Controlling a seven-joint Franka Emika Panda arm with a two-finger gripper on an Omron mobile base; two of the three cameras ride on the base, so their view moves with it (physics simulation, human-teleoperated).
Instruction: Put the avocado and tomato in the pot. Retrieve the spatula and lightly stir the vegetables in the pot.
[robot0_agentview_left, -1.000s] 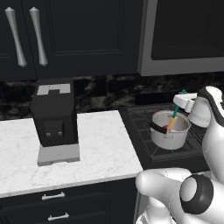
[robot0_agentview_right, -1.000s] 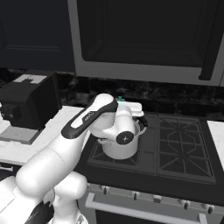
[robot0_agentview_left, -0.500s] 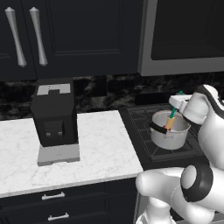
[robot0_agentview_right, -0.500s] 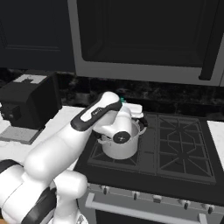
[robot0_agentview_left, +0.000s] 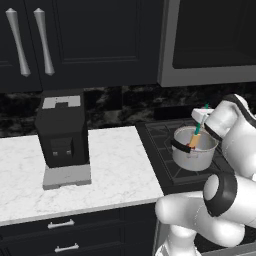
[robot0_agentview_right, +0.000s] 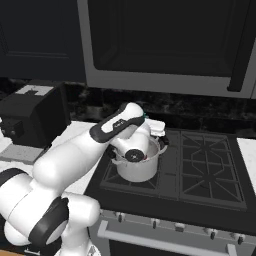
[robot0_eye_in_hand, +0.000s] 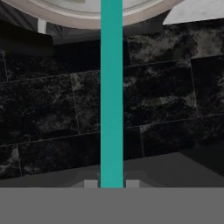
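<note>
The silver pot (robot0_agentview_left: 194, 156) stands on the front left burner of the black stove; it appears again as the pot (robot0_agentview_right: 136, 167) behind my arm. My gripper (robot0_agentview_left: 202, 116) hovers over the pot's far rim, shut on the teal handle of the spatula (robot0_agentview_left: 198, 129). The spatula's yellow-orange head dips inside the pot. In the hand view the spatula handle (robot0_eye_in_hand: 111, 87) runs straight from my gripper (robot0_eye_in_hand: 111, 183) to the pot's pale rim (robot0_eye_in_hand: 144, 16). The avocado is hidden from view, but the tomato shows in part inside the pot.
A black coffee machine (robot0_agentview_left: 62, 131) sits on the white marble counter (robot0_agentview_left: 117, 172) left of the stove. The stove's right burners (robot0_agentview_right: 210, 167) lie bare. A microwave (robot0_agentview_right: 165, 45) hangs above, with dark cabinets (robot0_agentview_left: 75, 40) to its left.
My hand has drifted slightly left over the pot in the left base view, carrying the spatula along; its head stays inside the pot. The pot has not moved.
</note>
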